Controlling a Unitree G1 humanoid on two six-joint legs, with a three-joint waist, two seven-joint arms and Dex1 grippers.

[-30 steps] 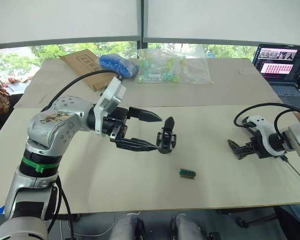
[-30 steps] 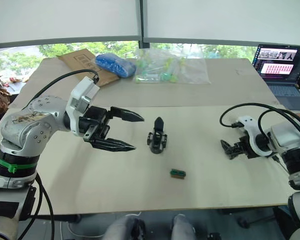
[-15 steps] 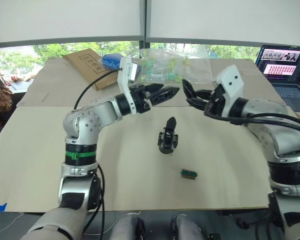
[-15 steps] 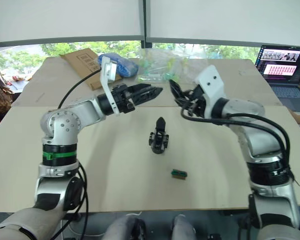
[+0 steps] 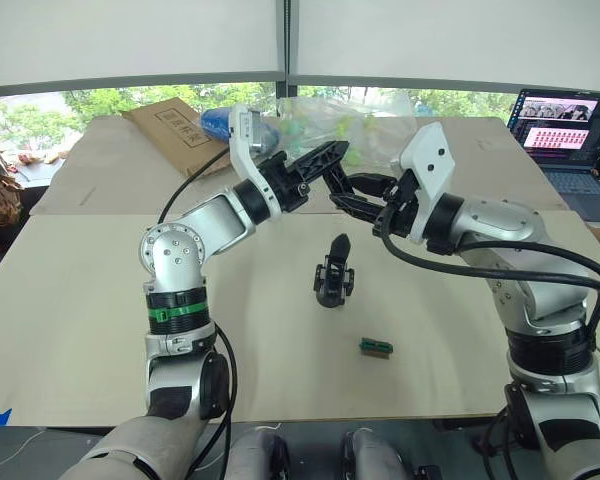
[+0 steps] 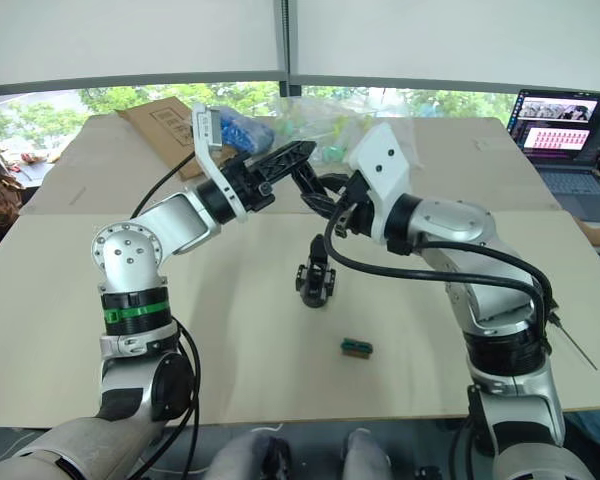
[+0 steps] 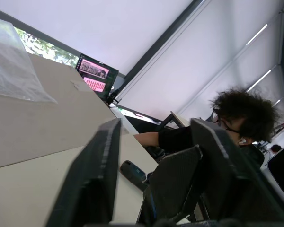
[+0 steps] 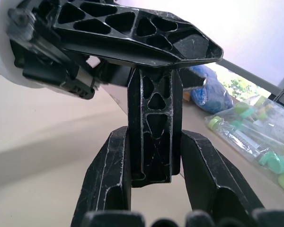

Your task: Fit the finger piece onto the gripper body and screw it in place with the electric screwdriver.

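Above the table's middle, my left pincer [image 5: 330,168] hangs with its fingers spread. Half a second ago a gap lay between it and my right pincer [image 5: 354,192]. Now the two have closed in.

Below them, the gripper body [image 5: 332,275] stands on the table [image 5: 100,300], same spot as before. It is squat and black, with a round base, a small metal mechanism and one pointed finger upright. Nothing touches it. A small green block [image 5: 375,347] lies near it, also unmoved.

Right pincer: fingers [image 8: 109,179] apart, a loose latticed finger piece between them. I cannot tell whether they press it.
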